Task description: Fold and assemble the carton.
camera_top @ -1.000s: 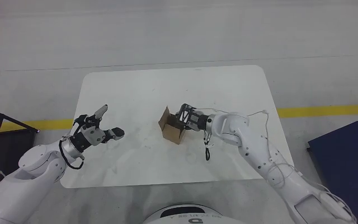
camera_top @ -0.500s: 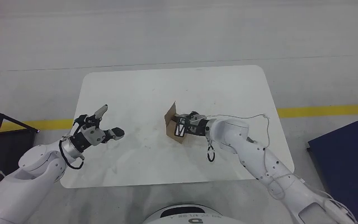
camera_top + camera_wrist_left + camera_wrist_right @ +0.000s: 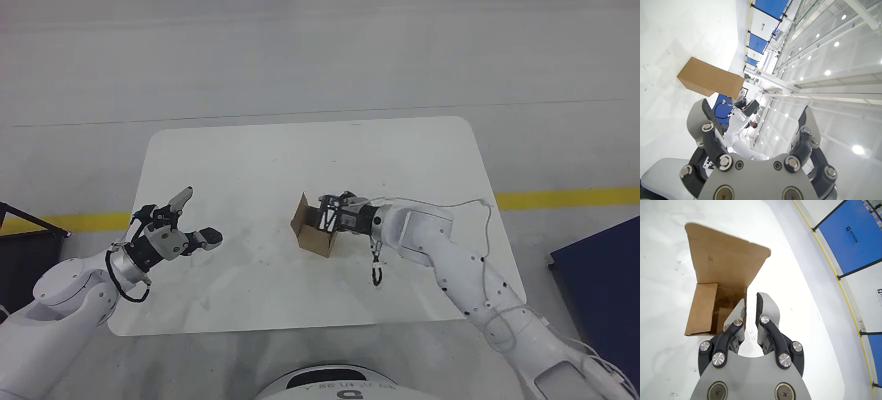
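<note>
A white table (image 3: pixel 420 160) with rounded corners takes up the middle of the top view, its surface marked with small dark scuffs. The brown carton (image 3: pixel 312 228) sits near the centre of it, well apart from every edge. It is open on the side facing the right arm, and one large flap (image 3: pixel 725 256) with rounded corners stands up and leans away from the opening. From the left wrist view the carton (image 3: pixel 710 79) shows as a plain closed block resting on the table. The right gripper (image 3: pixel 751 297) is at the carton's open side, straddling one side wall. One finger is inside the box, the other is just outside, and there is a narrow gap between that wall and the outer pad, so the jaws are slightly apart and not clamped. The left gripper (image 3: pixel 198 215) hangs over the left part of the table, far from the carton, with its fingers (image 3: pixel 708 113) spread wide and holding nothing
</note>
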Action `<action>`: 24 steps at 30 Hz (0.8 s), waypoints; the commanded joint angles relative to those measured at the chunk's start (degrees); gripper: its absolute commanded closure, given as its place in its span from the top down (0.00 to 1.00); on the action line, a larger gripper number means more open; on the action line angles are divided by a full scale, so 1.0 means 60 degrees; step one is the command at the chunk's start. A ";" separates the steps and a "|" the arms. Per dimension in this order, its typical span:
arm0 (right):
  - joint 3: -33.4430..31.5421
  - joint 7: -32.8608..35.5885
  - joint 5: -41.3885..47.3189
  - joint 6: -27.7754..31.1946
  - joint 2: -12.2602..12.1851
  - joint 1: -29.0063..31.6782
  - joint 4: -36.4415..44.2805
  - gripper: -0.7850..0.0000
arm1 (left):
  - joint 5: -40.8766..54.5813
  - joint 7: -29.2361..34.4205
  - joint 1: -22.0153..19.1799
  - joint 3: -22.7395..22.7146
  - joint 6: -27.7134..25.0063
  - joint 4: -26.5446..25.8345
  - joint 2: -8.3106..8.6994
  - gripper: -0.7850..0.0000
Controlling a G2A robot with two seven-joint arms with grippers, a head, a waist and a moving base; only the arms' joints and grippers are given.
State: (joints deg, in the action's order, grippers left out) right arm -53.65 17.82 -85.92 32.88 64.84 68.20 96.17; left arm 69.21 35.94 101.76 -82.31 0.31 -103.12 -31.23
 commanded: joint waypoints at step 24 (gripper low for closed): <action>0.0083 0.0467 0.0389 0.0734 -0.0003 0.0135 -0.0170 0.00 | 0.0000 0.0000 0.0000 0.0000 0.0000 0.0000 0.0000 1.00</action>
State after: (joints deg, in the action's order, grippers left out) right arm -53.32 20.75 -83.05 37.07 64.84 68.93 95.10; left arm 69.21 35.94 101.76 -82.31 0.31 -103.12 -31.23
